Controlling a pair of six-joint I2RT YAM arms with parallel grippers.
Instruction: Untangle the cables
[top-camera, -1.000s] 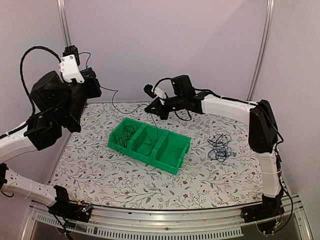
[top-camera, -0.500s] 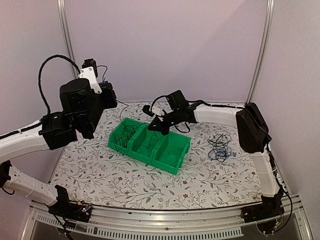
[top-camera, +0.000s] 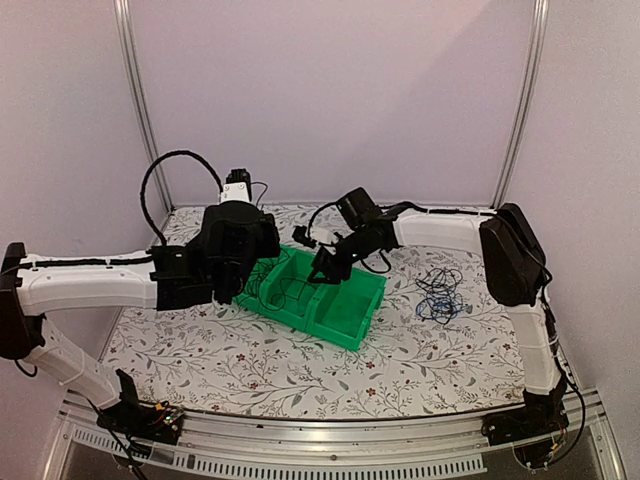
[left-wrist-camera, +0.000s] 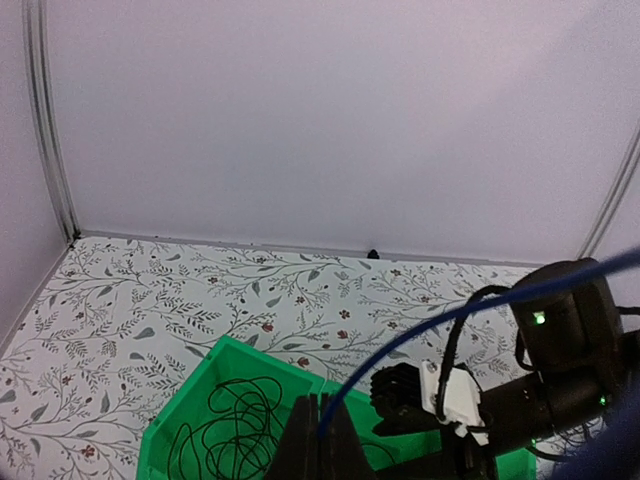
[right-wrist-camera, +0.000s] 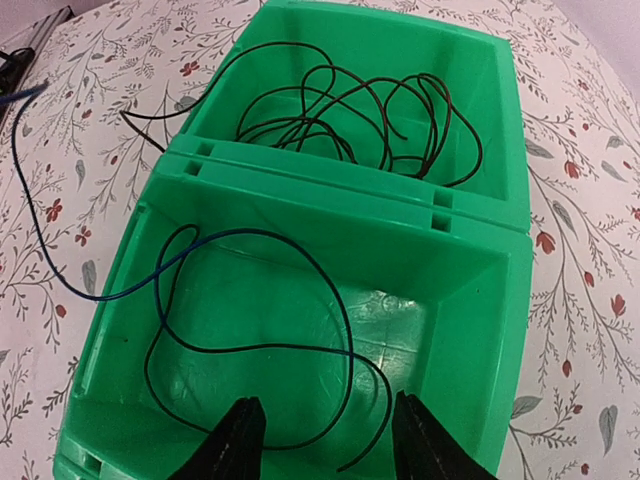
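Left pincer pinches blue cable; right pincer spread over green bin, black cables inside.

Was bright all over, with soft, even light from up high. Left only faint grey shadows on the table, under the left arm and by the near side of the green bin. Looked a bit soft and grainy from the top. Shone white in a small patch of glare on the bin's floor in the right wrist view, but was sharp there. Went fuzzy in the left wrist view along the blue cable, too close to the lens. Got a little darker in the far corners of the walls.
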